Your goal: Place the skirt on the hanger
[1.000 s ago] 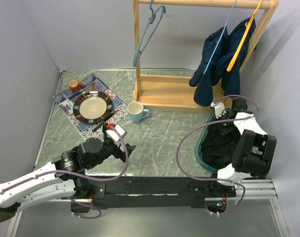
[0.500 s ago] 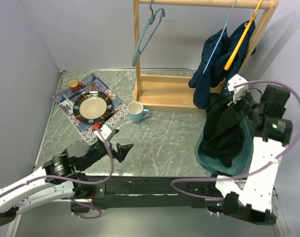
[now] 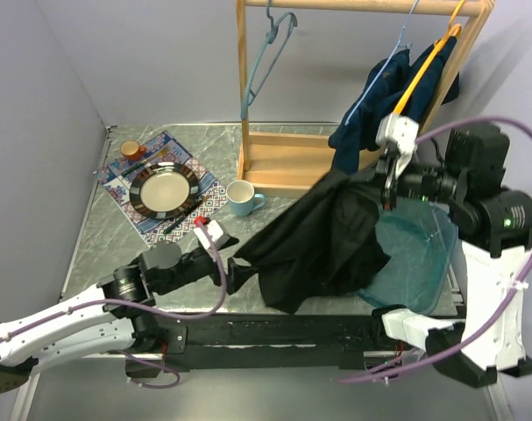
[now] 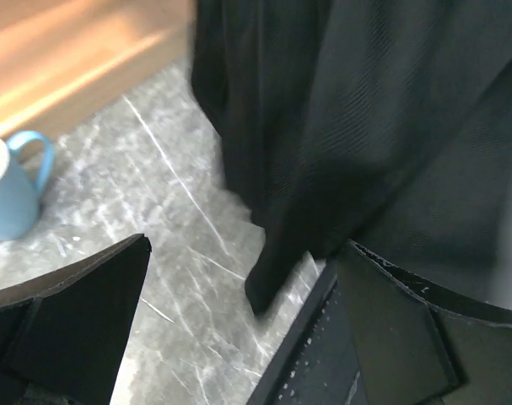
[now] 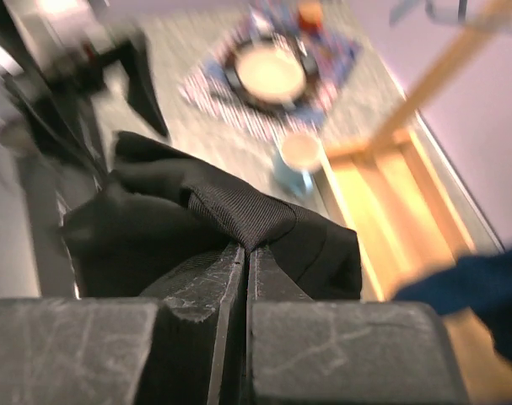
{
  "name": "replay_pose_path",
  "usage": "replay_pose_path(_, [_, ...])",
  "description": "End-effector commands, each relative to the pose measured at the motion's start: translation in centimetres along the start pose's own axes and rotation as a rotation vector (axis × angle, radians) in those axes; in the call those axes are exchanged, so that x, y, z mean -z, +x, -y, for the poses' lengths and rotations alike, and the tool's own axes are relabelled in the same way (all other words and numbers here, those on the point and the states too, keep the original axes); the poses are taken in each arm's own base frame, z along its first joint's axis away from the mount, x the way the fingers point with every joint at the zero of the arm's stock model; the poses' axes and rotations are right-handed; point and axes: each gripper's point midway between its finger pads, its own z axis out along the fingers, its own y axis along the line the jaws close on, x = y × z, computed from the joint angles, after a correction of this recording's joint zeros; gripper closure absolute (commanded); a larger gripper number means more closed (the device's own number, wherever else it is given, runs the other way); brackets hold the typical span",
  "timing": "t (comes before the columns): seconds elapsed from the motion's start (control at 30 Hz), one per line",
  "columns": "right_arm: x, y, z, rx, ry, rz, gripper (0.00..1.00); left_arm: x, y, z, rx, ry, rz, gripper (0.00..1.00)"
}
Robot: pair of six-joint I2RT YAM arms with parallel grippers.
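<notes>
where the skirt point(image 3: 318, 237), clamped in the right gripper point(image 5: 245, 250), hides part of the basin point(image 3: 421, 247), the left gripper point(image 4: 245, 249) gapes empty over the marbled table point(image 3: 292, 210).

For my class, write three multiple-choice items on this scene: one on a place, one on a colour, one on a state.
1. Where does the blue mug stand?
A. on the plate
B. in the teal bin
C. on the table, by the wooden rack

2. What colour is the skirt?
A. black
B. red
C. white

3. How is the right gripper?
A. open over the plate
B. shut on the skirt
C. resting on the table

Answers:
1. C, since the mug sits on bare table at a corner of the rack's base.
2. A, since the cloth is black in every view.
3. B, since the right wrist view shows its fingers closed on a fold of the skirt.
</notes>
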Motion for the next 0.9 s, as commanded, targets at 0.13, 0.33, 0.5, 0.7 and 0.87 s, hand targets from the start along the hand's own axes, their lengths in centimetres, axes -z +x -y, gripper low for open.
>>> replay_pose_path(0.13, [-2.5, -6.2, -1.7, -0.035, -0.253, 0.216, 1.0, 1.5, -6.0, 1.5, 0.027, 0.051, 0.127, 0.03])
replay_pose_path(0.33, [-10.5, 2.2, -4.1, -0.12, -0.388, 0.035, 1.0, 5.4, -7.2, -1.4, 0.129, -0.121, 0.176, 0.03])
replay_pose_path(0.5, [-16.8, 13.2, -8.3, -0.21, -0.493, -0.199, 1.0, 7.1, -7.3, -1.4, 0.234, -0.119, 0.203, 0.03])
replay_pose_path(0.7, [-20.3, 16.6, -11.2, -0.221, -0.593, -0.354, 0.39, 5.3, -5.2, -0.8, 0.381, -0.098, 0.179, 0.03])
replay_pose_path(0.87, [-18.5, 17.6, -8.1, -0.216, -0.471, -0.362, 0.27, 2.8, -1.6, 0.0, 0.456, -0.087, 0.056, 0.03])
